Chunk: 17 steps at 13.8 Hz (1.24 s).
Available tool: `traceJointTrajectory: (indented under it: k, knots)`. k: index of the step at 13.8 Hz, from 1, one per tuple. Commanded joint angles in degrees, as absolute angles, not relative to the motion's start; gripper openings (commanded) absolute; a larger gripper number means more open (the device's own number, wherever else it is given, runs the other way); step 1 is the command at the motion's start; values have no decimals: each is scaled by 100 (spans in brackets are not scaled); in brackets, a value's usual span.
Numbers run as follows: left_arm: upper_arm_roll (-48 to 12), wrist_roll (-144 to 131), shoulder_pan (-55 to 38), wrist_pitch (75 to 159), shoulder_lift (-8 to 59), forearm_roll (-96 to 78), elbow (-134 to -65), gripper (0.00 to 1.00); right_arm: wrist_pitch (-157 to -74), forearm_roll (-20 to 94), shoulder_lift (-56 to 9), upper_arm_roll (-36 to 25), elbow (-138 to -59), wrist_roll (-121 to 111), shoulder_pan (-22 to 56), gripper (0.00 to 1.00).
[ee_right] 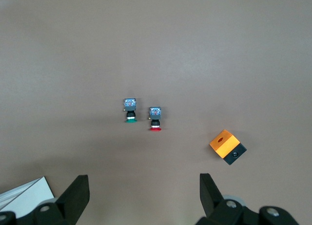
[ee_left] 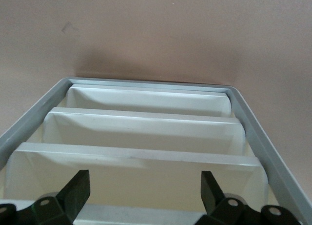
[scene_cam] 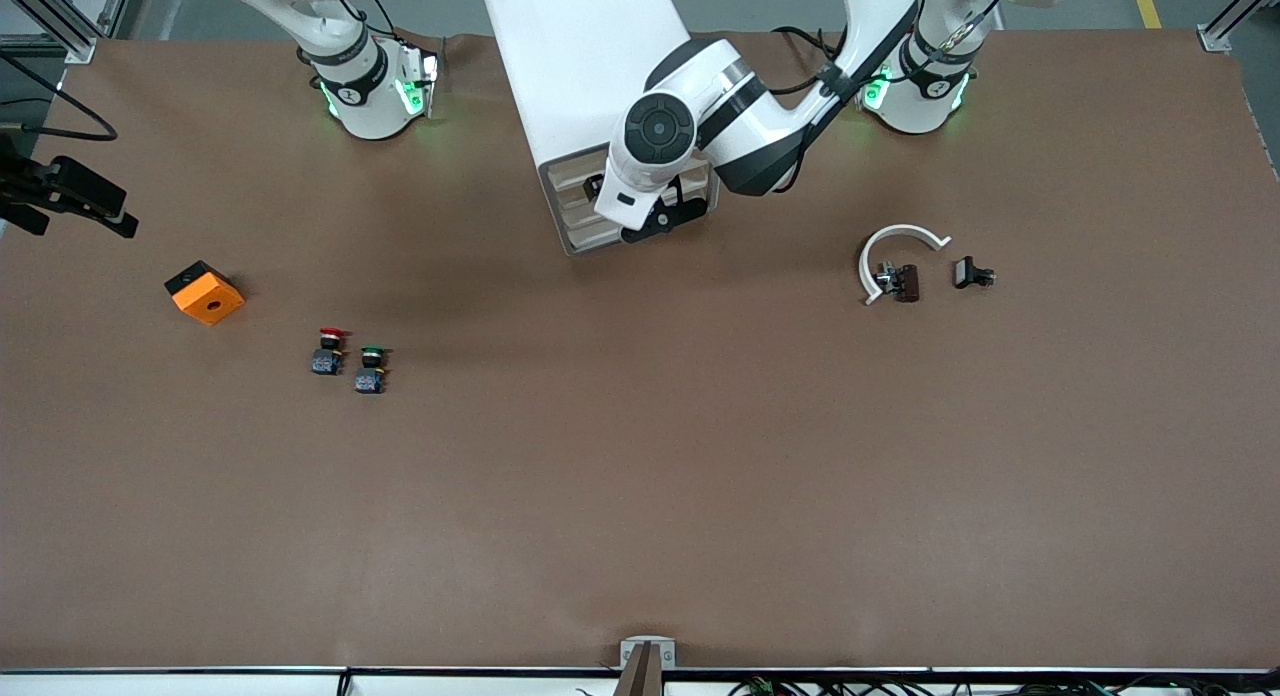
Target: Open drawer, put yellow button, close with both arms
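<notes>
Nearest the front camera, two small push buttons are lying on the brown table (scene_cam: 640, 496) toward the right arm's end: the green-capped button (scene_cam: 370, 369) and, just beside it and slightly farther back, the red-capped button (scene_cam: 328, 350). An orange block (scene_cam: 204, 292) with a black end is sitting farther toward that end. Toward the left arm's end, a white curved clip (scene_cam: 893, 251) is lying with a dark brown part (scene_cam: 905, 283) at its open side and a small black part (scene_cam: 972, 273) near it. The yellow button is not showing in any view.

The white cabinet (scene_cam: 585, 71) is standing between the two arm bases. In the front view the left gripper (scene_cam: 655, 216) is hanging over the cabinet's drawer fronts, and the arm is hiding most of them. The left wrist view is supplying what the front view lacks: the stacked cream drawer fronts inside a grey frame, with the gripper's fingers (ee_left: 75, 191) spread wide and gripping nothing. Which front is the drawer of the task cannot be told.

The right gripper (ee_right: 144, 195) is appearing in the front view and the right wrist view, jaws wide apart and empty, over bare table with both buttons, the orange block and a corner of the cabinet below.
</notes>
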<state>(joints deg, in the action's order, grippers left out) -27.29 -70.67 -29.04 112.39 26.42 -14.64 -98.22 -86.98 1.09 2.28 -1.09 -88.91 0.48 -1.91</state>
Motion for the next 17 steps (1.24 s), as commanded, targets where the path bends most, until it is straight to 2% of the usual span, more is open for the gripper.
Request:
traceJointTrajectory:
  k: [1, 5, 7, 12, 17]
  knots:
    - [-2681, -7049, -2874, 11215, 2830, -1512, -9580, 100, -8613, 18, 167, -18, -8763, -9, -299, 100]
    - [-2287, -7084, -2743, 11145, 2769, -969, -9274, 100, -8613, 18, 167, -18, -8754, -9, -299, 100]
    - [-2066, -7075, -2524, 10830, 2655, -556, -9098, 100, -8613, 18, 167, -18, -8754, -9, -299, 100]
    - [-2048, -6927, -1338, 10582, 2479, 886, -8843, 100, -8613, 18, 167, -18, -8754, -9, -299, 100]
    - [-1977, -6742, -265, 10310, 2278, 1448, -8386, 100, -8613, 18, 167, -18, -8754, -17, -299, 100]
